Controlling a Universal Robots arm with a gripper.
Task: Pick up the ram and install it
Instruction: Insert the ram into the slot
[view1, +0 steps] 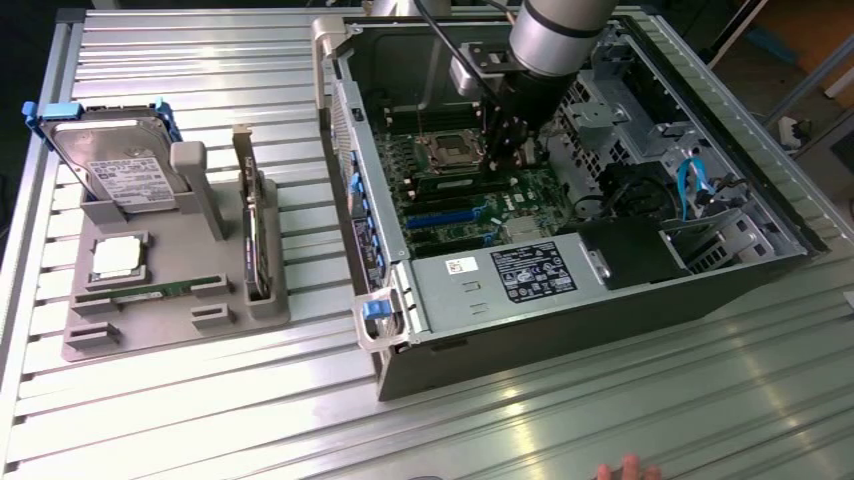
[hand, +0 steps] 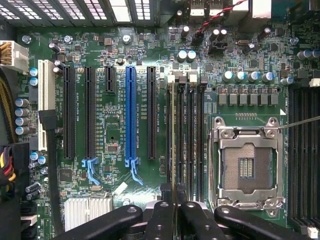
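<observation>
Black claw grips the thin green ram stick edge-on above the green motherboard's black memory slots.

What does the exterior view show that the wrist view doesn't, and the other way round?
Exterior view: the tray with the hard drive, and the open computer case. Wrist view: the ram, edge-on between the fingers, lined up along the memory slots. Both: the hand, the motherboard, its processor socket and the blue slot.

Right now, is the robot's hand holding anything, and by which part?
Yes, it seems: the hand pinches the ram by its upper long edge, seen edge-on over the motherboard.
</observation>
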